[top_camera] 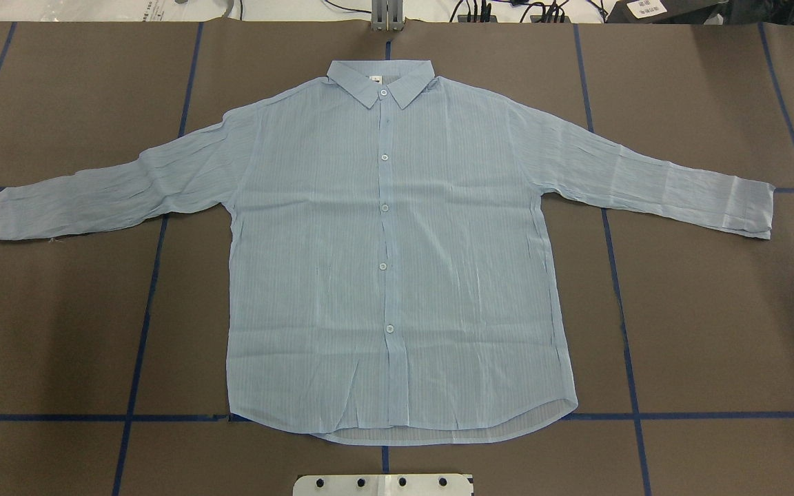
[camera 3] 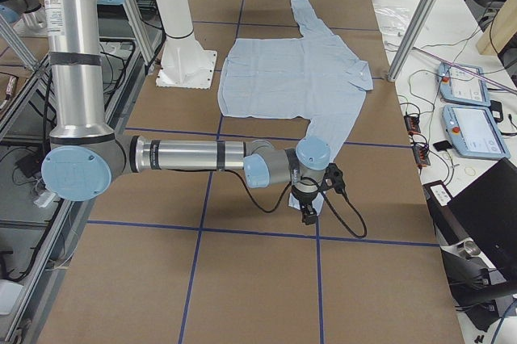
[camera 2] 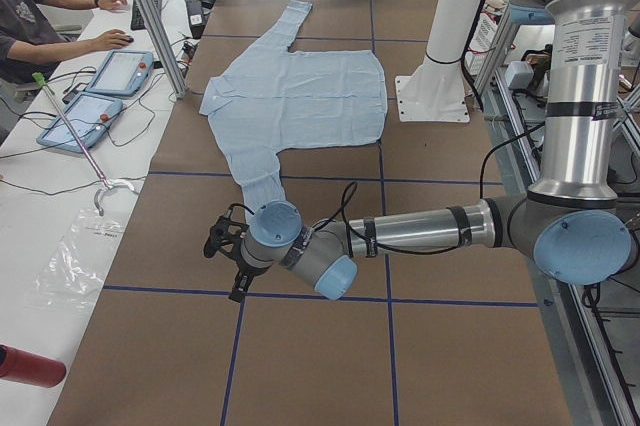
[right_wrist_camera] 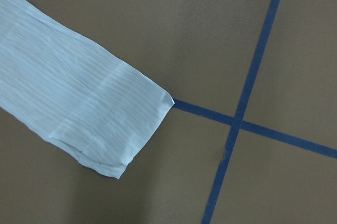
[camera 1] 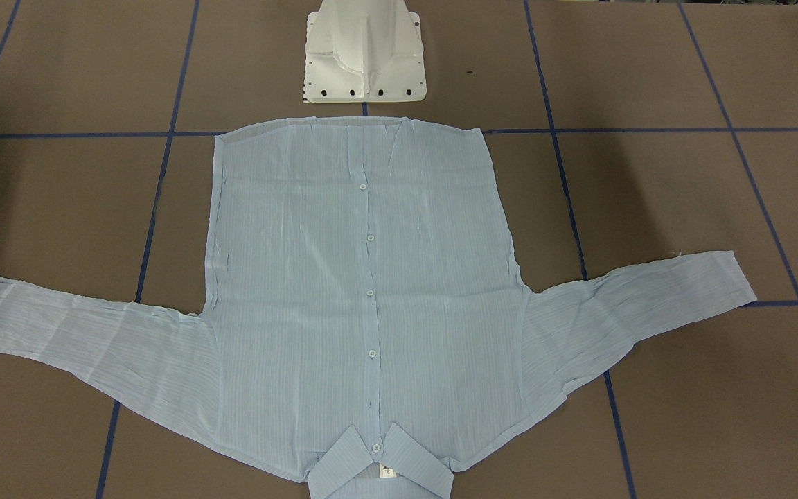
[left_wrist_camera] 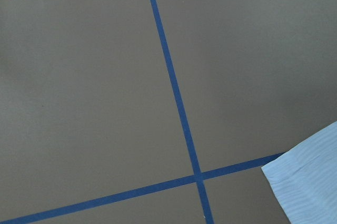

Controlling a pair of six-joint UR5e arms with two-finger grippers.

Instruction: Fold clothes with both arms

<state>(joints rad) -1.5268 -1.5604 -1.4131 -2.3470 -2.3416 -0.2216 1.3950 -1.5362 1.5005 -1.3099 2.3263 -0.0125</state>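
While shirt (top_camera: 383,262) lies flat, both jaws hang near cuffs (right_wrist_camera: 121,129); both are wide open.

Facing the robot, you see the shirt (camera 1: 364,291) lying flat and buttoned, front up, on the brown table (camera 1: 683,201). Its collar (camera 1: 343,461) is nearest you, cut by the bottom edge, with the white neck label (camera 1: 386,472) showing between the collar points. The hem (camera 1: 316,123) lies at the far end, just short of the white pedestal base (camera 1: 364,55). Small white buttons (camera 1: 371,238) run down the middle. One sleeve (camera 1: 80,339) stretches to your left and reaches the picture's edge. The other sleeve (camera 1: 634,298) stretches to your right, angled slightly farther away, ending at one of the blue tape lines (camera 1: 558,166) that grid the table.
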